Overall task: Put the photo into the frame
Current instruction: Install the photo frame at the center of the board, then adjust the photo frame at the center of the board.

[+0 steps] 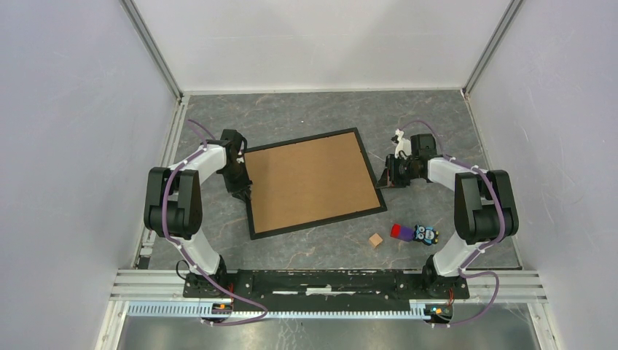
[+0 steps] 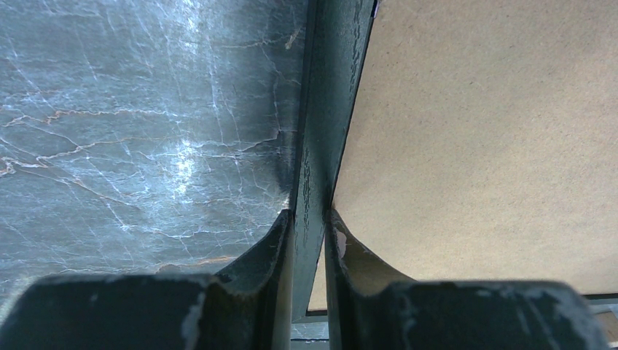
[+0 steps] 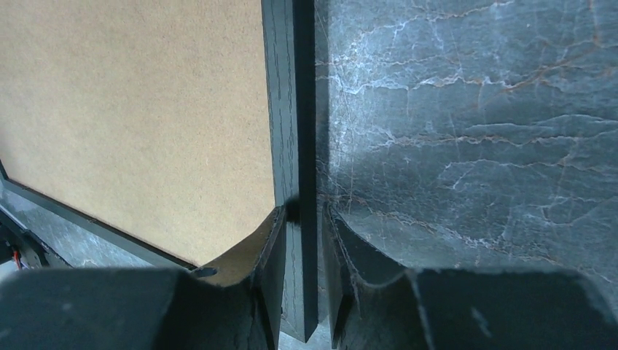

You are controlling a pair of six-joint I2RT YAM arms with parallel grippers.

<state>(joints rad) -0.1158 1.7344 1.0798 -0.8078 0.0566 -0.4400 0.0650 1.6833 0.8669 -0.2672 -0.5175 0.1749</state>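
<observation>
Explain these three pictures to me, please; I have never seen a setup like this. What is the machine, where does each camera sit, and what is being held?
The machine is two robot arms bolted at the table's near edge: the left arm and the right arm. The wide picture comes from a fixed camera above and behind them. The other two come from a camera on each wrist, looking along that arm's own two fingers. On the grey marbled table lies a thin black frame with a brown backing board showing inside it. Near the right arm sit a small wooden block and a colourful toy. The left gripper pinches the frame's left rail, and the right gripper appears closed around its right rail. No photo is visible in any view.
</observation>
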